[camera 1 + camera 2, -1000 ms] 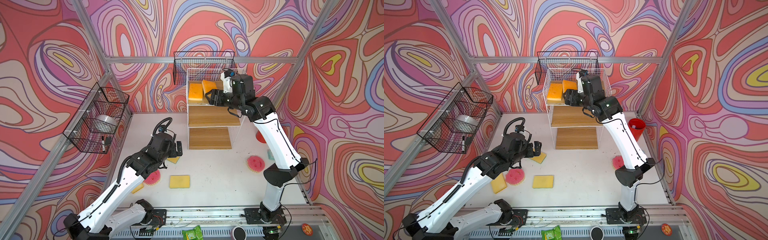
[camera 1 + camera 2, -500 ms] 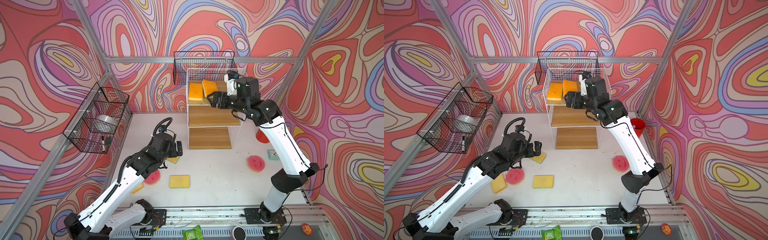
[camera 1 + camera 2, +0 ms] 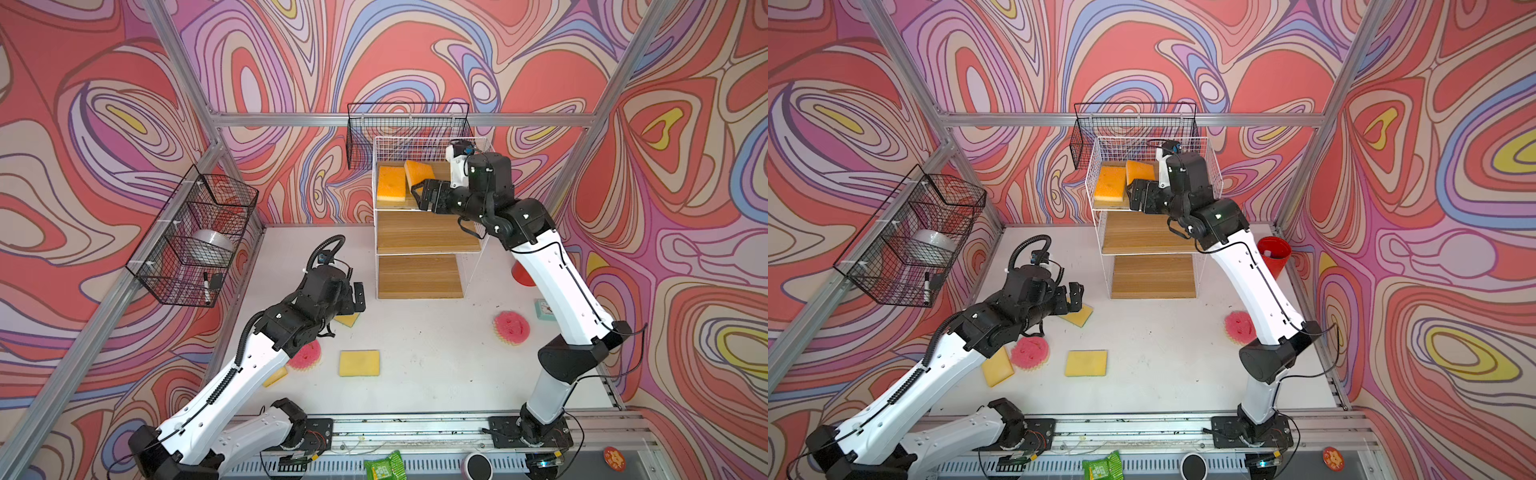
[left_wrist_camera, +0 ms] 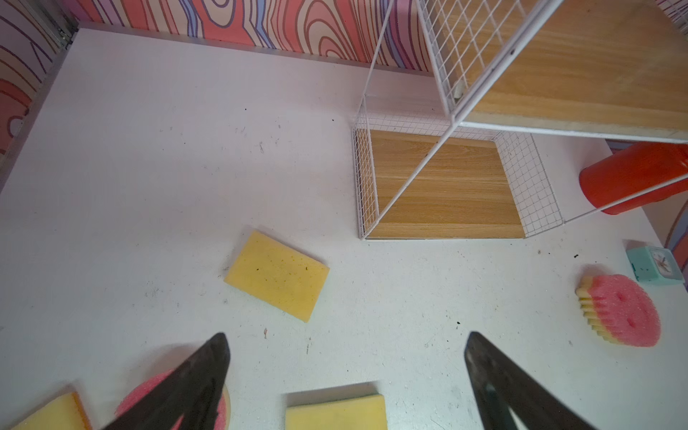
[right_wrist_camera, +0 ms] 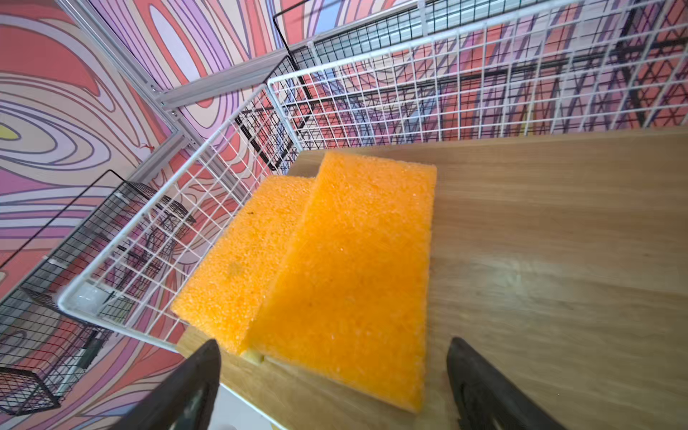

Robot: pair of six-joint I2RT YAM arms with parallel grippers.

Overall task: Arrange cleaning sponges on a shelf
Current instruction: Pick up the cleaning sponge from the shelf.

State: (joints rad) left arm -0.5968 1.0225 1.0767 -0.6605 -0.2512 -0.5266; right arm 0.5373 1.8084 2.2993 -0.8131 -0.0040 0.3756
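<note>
Sponges sit in two places: two on the shelf [image 3: 424, 232] and five down on the bench [image 3: 415, 345]. On the shelf's top board, the first orange-topped sponge [image 5: 242, 260] lies flat next to the white mesh side. The second orange-topped sponge [image 5: 353, 268] overlaps its edge and so rests tilted, orange face up.

My right end effector [image 5: 331, 346] is at the front edge of that top board, spread wide and holding nothing. The near end of the tilted sponge lies between my fingers [image 5: 208, 372], with a gap on each side.

My left end effector [image 4: 344, 338] hovers over the bench, also spread wide and empty. Just under it, a green-edged sponge [image 3: 1079, 318] lies yellow base up, near the shelf's bottom board. Closer to my base are a yellow-side-up rectangular sponge [image 4: 335, 411] and a round pink sponge [image 3: 1030, 353]. Just beside the pink one is an orange-edged sponge [image 3: 996, 365], partly under my left arm.

The second round pink sponge [image 3: 511, 328] lies across the bench by my right arm, near a mint-green clock [image 3: 544, 309]. A red cup [image 3: 1273, 253] stands just beside the shelf.
</note>
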